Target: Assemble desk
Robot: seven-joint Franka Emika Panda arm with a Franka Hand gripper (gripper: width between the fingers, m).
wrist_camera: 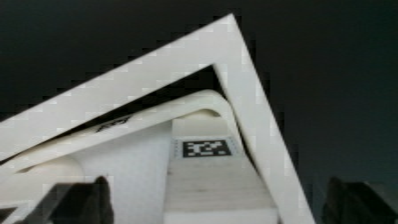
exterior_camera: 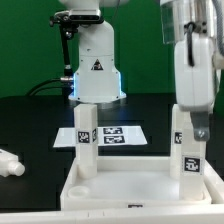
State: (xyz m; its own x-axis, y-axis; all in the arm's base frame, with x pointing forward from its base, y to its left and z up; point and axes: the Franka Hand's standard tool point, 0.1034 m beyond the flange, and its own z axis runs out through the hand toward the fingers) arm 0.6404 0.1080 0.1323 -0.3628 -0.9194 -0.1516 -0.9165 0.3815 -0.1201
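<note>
Your desk (exterior_camera: 100,195) sits at the bench (exterior_camera: 30,120) edge nearest the exterior camera, partly built. Its panel (exterior_camera: 130,187) lies flat with the rim up. Three legs stand upright on it, at the two corners on the side toward the marker board (exterior_camera: 120,135) and at the near right corner.

The leg (exterior_camera: 190,160) at the exterior view's near right corner is the one under the claw (exterior_camera: 192,130). You can see a black-and-white tag low on its front face. The second leg (exterior_camera: 85,140) stands alone at the exterior view's left corner, with tags on its side, well apart from the arm.

Your claw hangs straight down over the first leg, with a dark finger on each side of its upper part. From the wrist view, the leg (wrist_camera: 208,175) rises between the fingers (wrist_camera: 71,200), its tag (wrist_camera: 208,148) facing the camera, and the panel's rim (wrist_camera: 231,60) runs off in a white angle behind it. The jaws are spread wide, with a gap between each finger and the leg, so the claw has hold of nothing.

Behind the panel the marker board lies flat on the bench, between the desk and the robot base (exterior_camera: 97,65). A loose white part (exterior_camera: 8,163) lies on its side by the bench edge at the exterior view's left, apart from the panel. You cannot tell from either view how deep the legs sit in their corners.
</note>
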